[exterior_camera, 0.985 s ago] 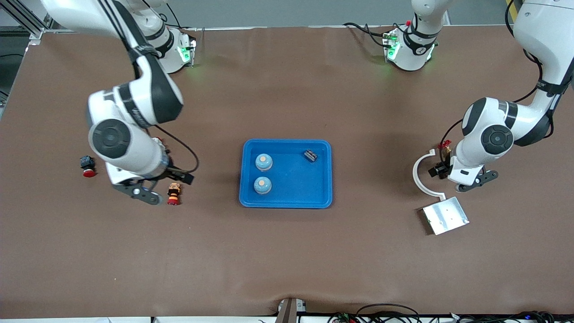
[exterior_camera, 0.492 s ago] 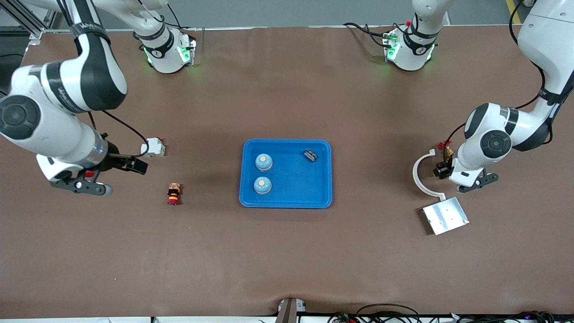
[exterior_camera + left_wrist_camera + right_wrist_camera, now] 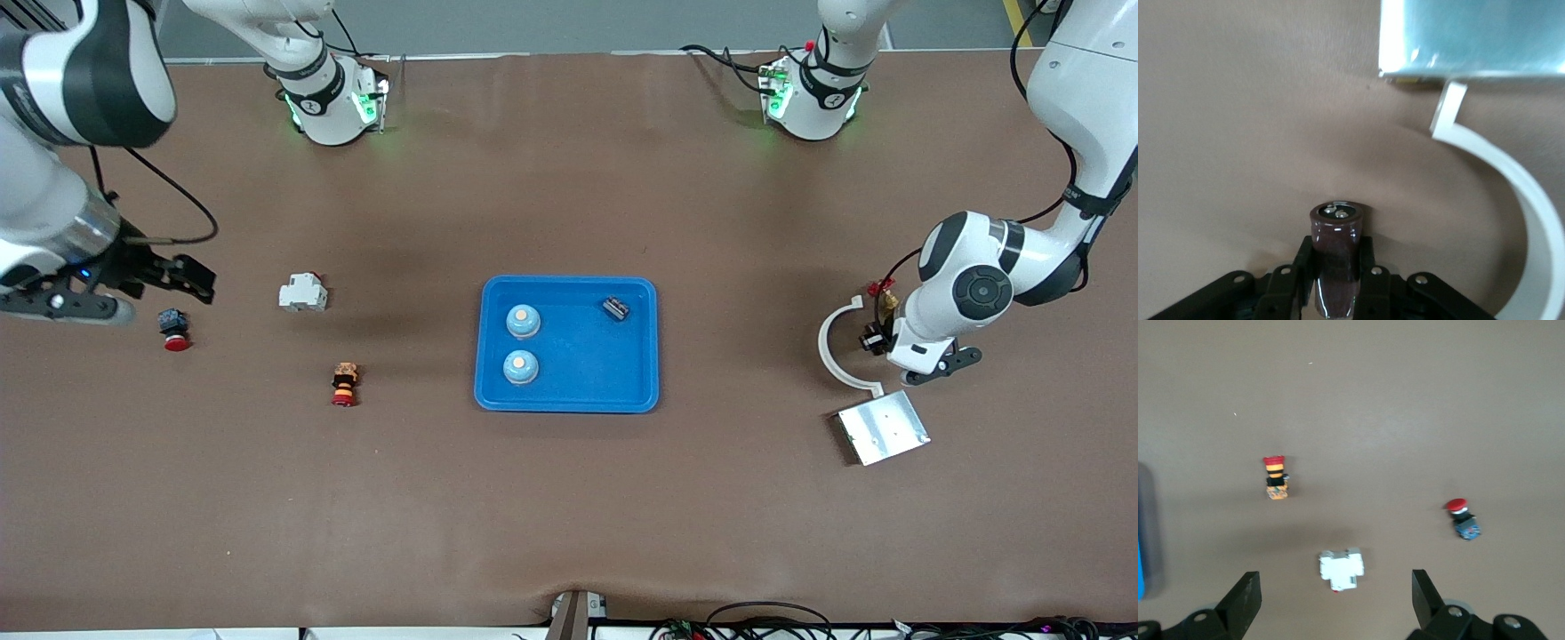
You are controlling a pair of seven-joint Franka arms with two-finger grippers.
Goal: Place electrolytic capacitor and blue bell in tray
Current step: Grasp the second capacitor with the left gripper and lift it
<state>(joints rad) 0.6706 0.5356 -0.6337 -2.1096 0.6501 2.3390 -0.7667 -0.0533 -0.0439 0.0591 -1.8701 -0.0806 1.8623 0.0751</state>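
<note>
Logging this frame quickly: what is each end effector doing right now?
Left end effector: shut on the capacitor, beside the white curved piece.
Right end effector: open, holding nothing.

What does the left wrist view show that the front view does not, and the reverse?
Only the left wrist view shows the left gripper shut on a dark brown cylindrical capacitor with a silver top.

Only the front view shows the bright-blue rectangular plastic tray with two round blue bells and a small dark part in it, and the right gripper open over the right arm's end of the table.

Both show the white curved plastic piece and the flat silver metal plate on the brown table.
</note>
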